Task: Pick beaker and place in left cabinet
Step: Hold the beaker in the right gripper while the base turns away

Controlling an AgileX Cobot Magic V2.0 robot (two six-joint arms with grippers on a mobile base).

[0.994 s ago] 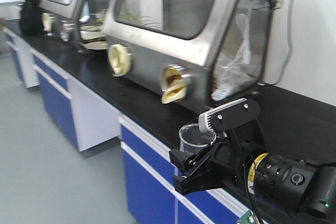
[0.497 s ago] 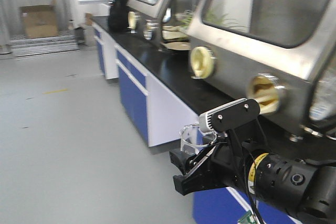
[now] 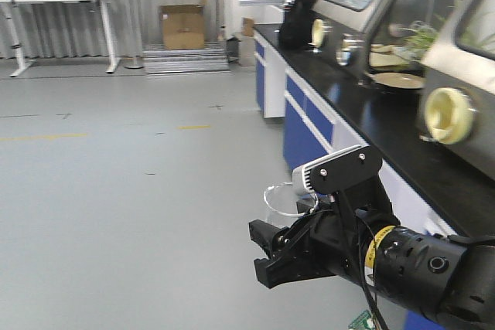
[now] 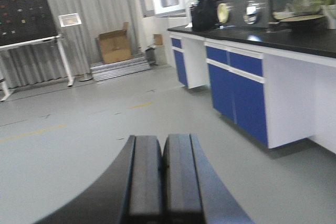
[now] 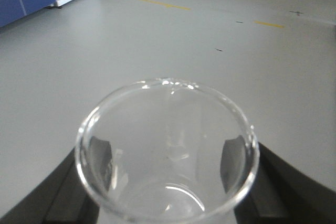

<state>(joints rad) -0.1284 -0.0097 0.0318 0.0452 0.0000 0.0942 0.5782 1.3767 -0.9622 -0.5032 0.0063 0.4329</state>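
- The floor fills most of the front view, grey and open. A pale cabinet shows at the top left of the right wrist view, so I judge the step in hand to be the carry toward it, with the placing not yet begun.
- The long black surface, with blue doors beneath, runs along the right side of the room. The loaded arm hangs out over the floor, apart from that edge. A good carry gives the edge a wide berth.
- The right gripper has its jaws closed in only as far as the glass lets them, one on each side of the wall below the rim. To do this well, hold the wrist level with the mouth up and avoid sudden swings. Grip firmly but no harder, since smooth glass is likely to slip if held slack and to crack if squeezed.
- The left gripper has its jaws pressed flat together with nothing between them, pointing out across the floor. It is best kept clear of the loaded arm.
- The beaker stands upright in the right jaws, in the air above the floor, touching nothing else. It is clear glass with a wide round mouth and a rolled rim, and it looks empty. The floor shows through its wall, and the dark fingers flank it. I cannot make out a spout or markings.
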